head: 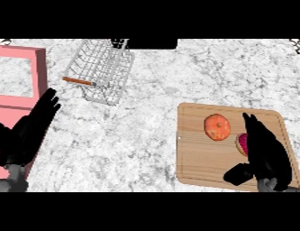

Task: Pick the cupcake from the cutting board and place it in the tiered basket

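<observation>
Head view is showing the left hand resting open at the left edge, fingers straight and holding nothing, lying over the edge of a pink tray. Further right, toward the back of the bench, the wire basket is standing with its orange-brown handle at the near left end. Right again, the cutting board is carrying an orange round pastry and, just beside it, the cupcake, showing as a red-pink edge mostly hidden by the right hand. That hand is hovering over the cupcake with fingers stretched forward and thumb spread to the side, open and not yet closing on anything. To do this step well, I judge the hand should be lowering straight onto the cupcake, keeping clear of the neighbouring pastry, and curling fingers and thumb around its sides before lifting toward the basket.
</observation>
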Robot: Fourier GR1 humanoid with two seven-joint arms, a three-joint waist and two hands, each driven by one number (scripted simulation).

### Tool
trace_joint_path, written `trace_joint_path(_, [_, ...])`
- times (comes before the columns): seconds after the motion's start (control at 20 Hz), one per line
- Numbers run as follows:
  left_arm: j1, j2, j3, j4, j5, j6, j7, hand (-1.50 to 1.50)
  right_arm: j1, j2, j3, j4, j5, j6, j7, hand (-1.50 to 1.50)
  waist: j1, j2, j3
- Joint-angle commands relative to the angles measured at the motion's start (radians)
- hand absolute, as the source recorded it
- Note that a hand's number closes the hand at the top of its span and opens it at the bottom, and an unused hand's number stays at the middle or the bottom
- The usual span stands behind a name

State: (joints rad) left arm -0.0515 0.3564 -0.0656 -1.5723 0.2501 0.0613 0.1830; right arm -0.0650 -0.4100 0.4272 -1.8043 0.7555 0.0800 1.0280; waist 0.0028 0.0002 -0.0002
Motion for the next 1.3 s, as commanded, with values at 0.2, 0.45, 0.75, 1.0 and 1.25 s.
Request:
trace_joint_path(0.2, [0.007, -0.040, 0.029, -0.021, -0.043, -0.032, 0.018, 0.00, -0.017, 0.048, -0.086, 0.074, 0.112, 0.014, -0.036, -1.50, -0.002, -0.001, 0.000])
trace_joint_path(0.45, [-0.030, -0.052, 0.076, 0.014, -0.052, -0.055, 0.002, 0.00, -0.020, 0.100, -0.075, 0.162, 0.208, -0.016, -0.064, -1.50, -0.002, 0.000, 0.000])
trace_joint_path(0.75, [-0.003, -0.074, 0.064, -0.086, -0.054, -0.038, 0.113, 0.00, 0.006, 0.078, -0.176, 0.244, 0.068, 0.049, -0.200, 1.50, 0.002, -0.001, 0.001])
trace_joint_path(1.0, [0.026, -0.082, 0.067, -0.078, -0.096, -0.056, 0.076, 0.00, 0.014, 0.038, -0.157, 0.248, 0.108, 0.122, -0.262, 1.50, 0.001, -0.001, 0.000])
trace_joint_path(1.25, [-0.046, -0.068, 0.135, 0.036, -0.065, -0.124, 0.042, 0.00, 0.038, 0.093, -0.086, 0.232, 0.234, 0.106, -0.238, 1.50, -0.004, 0.000, 0.000])
